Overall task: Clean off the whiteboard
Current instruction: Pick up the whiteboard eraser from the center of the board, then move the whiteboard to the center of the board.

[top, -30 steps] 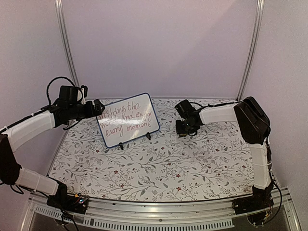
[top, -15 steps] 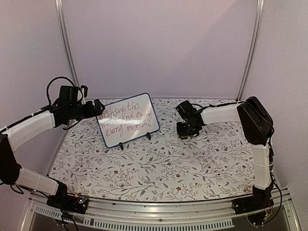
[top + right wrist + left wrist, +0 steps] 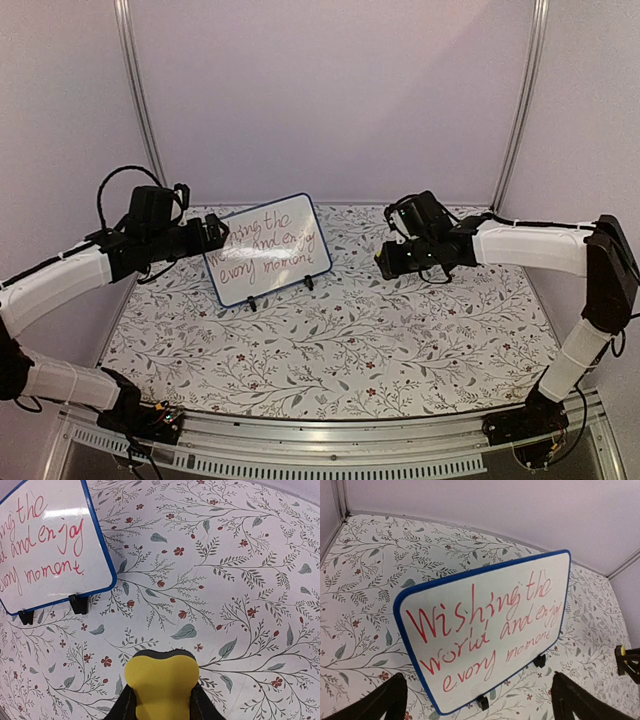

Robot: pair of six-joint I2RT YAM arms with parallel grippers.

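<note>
Fixed top camera high at the near edge looking down over the whole desk (image 3: 350, 350), left wrist camera close, facing the whiteboard (image 3: 485, 630) head-on, right wrist camera tilted down, whiteboard in all three

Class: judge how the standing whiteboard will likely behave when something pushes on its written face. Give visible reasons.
The whiteboard probably tips backward easily: it leans on only two small black feet. It looks thin and light, so it may also slide on the table unless braced.
</note>
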